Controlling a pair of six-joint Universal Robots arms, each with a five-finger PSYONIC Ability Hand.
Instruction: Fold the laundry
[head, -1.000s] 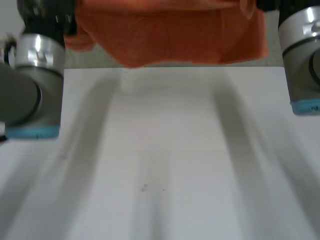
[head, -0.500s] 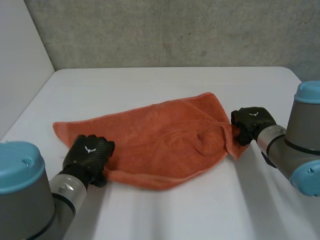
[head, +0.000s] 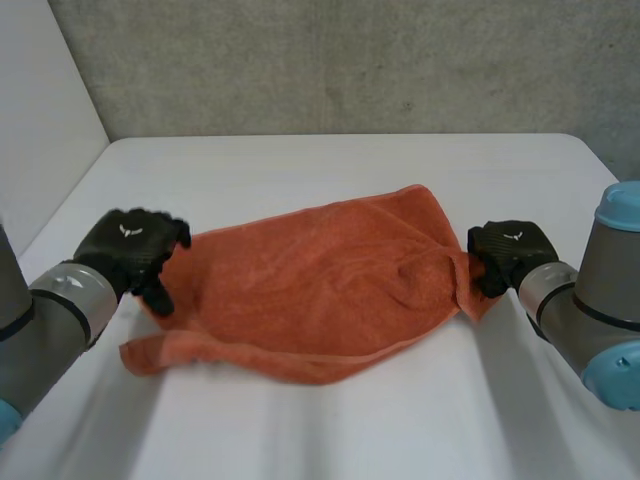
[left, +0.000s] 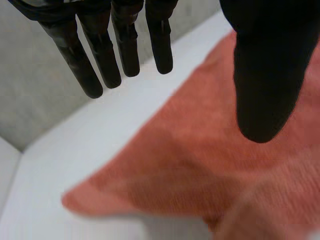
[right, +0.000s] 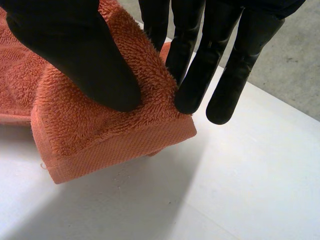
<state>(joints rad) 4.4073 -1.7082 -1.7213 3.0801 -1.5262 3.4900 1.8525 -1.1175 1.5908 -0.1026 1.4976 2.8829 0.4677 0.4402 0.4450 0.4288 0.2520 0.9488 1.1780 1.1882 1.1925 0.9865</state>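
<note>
An orange towel (head: 310, 290) lies rumpled across the middle of the white table (head: 330, 170). My left hand (head: 135, 255) hovers above the towel's left end, fingers (left: 100, 55) straight and spread from the thumb (left: 260, 75), with nothing between them; the towel (left: 210, 165) lies below the palm. My right hand (head: 505, 255) is at the towel's right corner. In the right wrist view its thumb (right: 80, 55) and fingers (right: 200, 65) pinch that corner of the towel (right: 115, 135), lifted a little off the table.
A grey wall (head: 330, 60) runs behind the table's far edge, and a white side panel (head: 40, 130) stands at the left. Bare tabletop (head: 350, 430) lies in front of the towel and beyond it.
One second ago the towel hung high between the arms; it came down onto the table. Since half a second ago my left hand has let go of the left end, opened and risen.
</note>
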